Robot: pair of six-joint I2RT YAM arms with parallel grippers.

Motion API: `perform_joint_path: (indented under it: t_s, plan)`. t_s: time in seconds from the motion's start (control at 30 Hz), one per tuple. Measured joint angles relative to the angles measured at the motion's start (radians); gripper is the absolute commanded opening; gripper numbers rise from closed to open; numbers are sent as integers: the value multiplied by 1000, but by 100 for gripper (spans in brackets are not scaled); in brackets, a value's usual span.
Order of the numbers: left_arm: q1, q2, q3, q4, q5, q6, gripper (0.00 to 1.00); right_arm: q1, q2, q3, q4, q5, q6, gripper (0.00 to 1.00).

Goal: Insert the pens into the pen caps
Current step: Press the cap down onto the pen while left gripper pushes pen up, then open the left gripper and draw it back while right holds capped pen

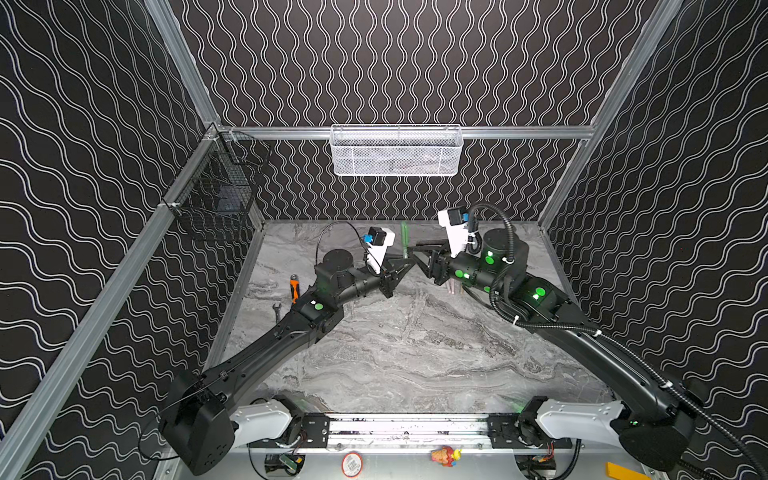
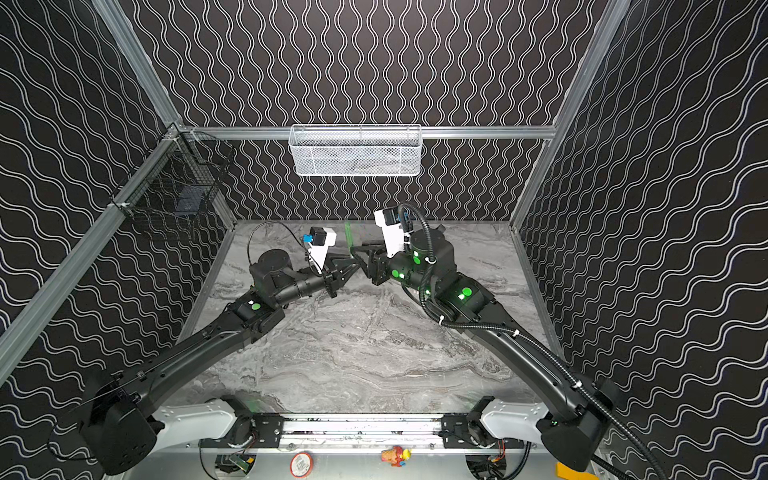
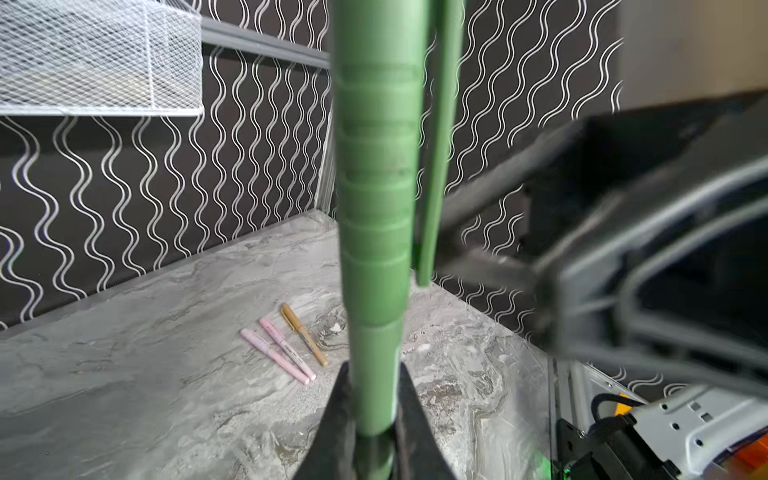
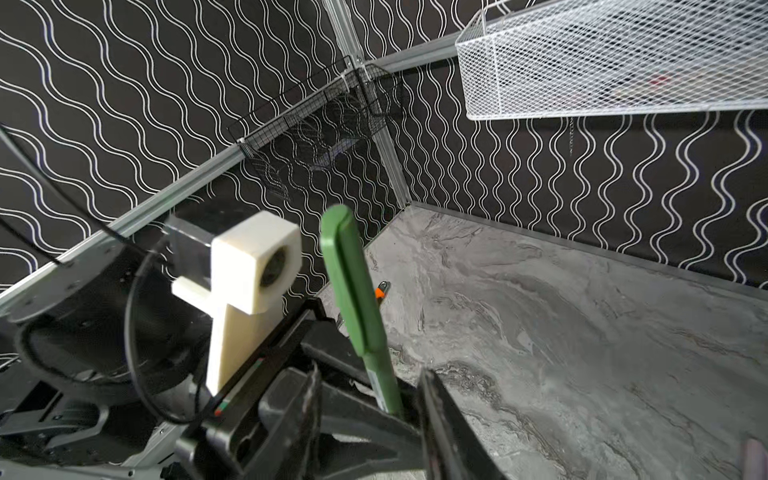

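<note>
The last capping looks all but finished. At centre frame in both top views the two black arms meet over the far half of the tabletop. The left claw (image 3: 376, 415) is clamped on the lower barrel of the dark green stick pen (image 3: 374, 374), holding it upright. The right claw (image 4: 372, 374) stands with its jaws apart on either side of the barrel, gripping nothing. The dark green clipped cap (image 4: 347, 266) sits on the pen's upper end; whether it is fully seated I cannot tell.

Next, I judge, the right claw must close on the pen. The left can then open and leave the pen to the right.

Black walls with white wavy lines (image 1: 395, 62) enclose a grey marbled tabletop (image 1: 395, 353). A white mesh basket (image 1: 397, 151) hangs at upper centre and a black wire basket (image 1: 216, 195) at left. An orange-handled tool (image 1: 294, 289) lies at the left edge. Mid-frame in the left wrist view, two pale pink pens (image 3: 274, 353) and a tan pen (image 3: 303, 334) lie side by side, apparently capped.
</note>
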Motion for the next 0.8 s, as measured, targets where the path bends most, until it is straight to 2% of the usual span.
perform_joint_path:
  t_s: [0.37,0.77,0.8]
  plan:
    - [3,-8,-3,9,4,0,0,0,61,23,11,-50,-16,18]
    - [6,6,-3,3,31,-41,0,-2,51,-18,47,-34,-23,11]
    - [6,6,-3,4,32,-45,5,-2,50,-21,53,-33,-22,11]
